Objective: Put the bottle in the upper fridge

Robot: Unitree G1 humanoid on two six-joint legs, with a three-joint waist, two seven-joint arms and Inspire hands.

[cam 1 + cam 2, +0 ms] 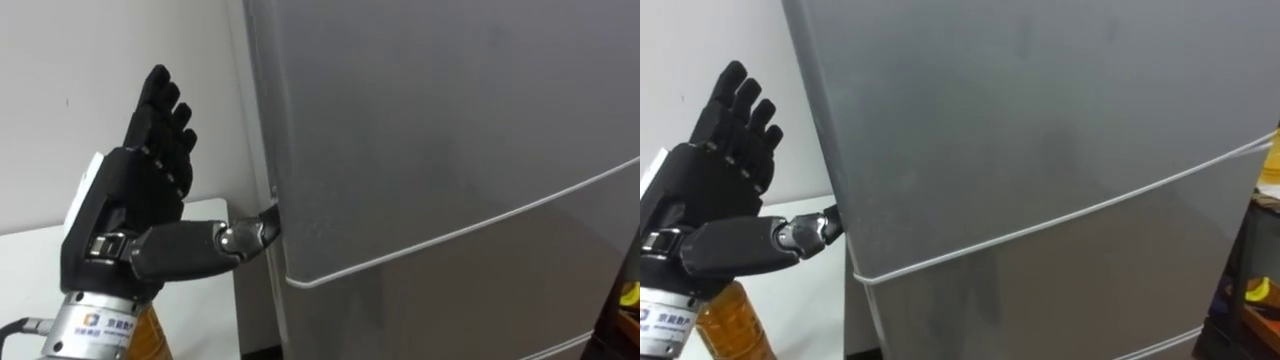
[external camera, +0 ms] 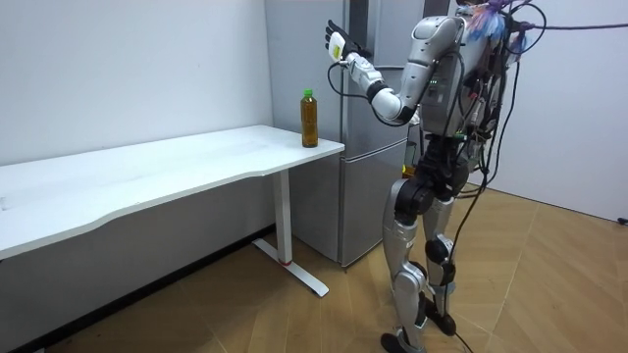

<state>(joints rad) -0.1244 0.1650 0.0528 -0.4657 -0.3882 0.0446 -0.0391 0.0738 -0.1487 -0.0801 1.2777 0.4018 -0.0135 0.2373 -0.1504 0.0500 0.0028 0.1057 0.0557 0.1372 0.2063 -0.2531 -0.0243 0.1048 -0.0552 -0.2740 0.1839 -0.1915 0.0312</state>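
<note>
The grey fridge point(image 1: 450, 130) is right in front of me with both doors closed; a pale seam point(image 1: 470, 228) divides the upper door from the lower one. My left hand point(image 1: 140, 190) is raised beside the upper door's left edge. Its fingers point forward and slant upward and the thumb point(image 1: 245, 238) reaches sideways, its tip touching that edge. The bottle point(image 1: 150, 338), amber with a green cap, stands upright on the table corner just below this hand, free of it. The room view has me standing at the fridge point(image 2: 294, 59) with the left hand point(image 2: 337, 41) up and the bottle point(image 2: 309, 118) beside it.
A long white table point(image 2: 177, 167) runs along the wall, its end next to the fridge's left side. Something yellow point(image 1: 630, 293) sits low to the right of the fridge. Behind me is wooden floor point(image 2: 549, 284).
</note>
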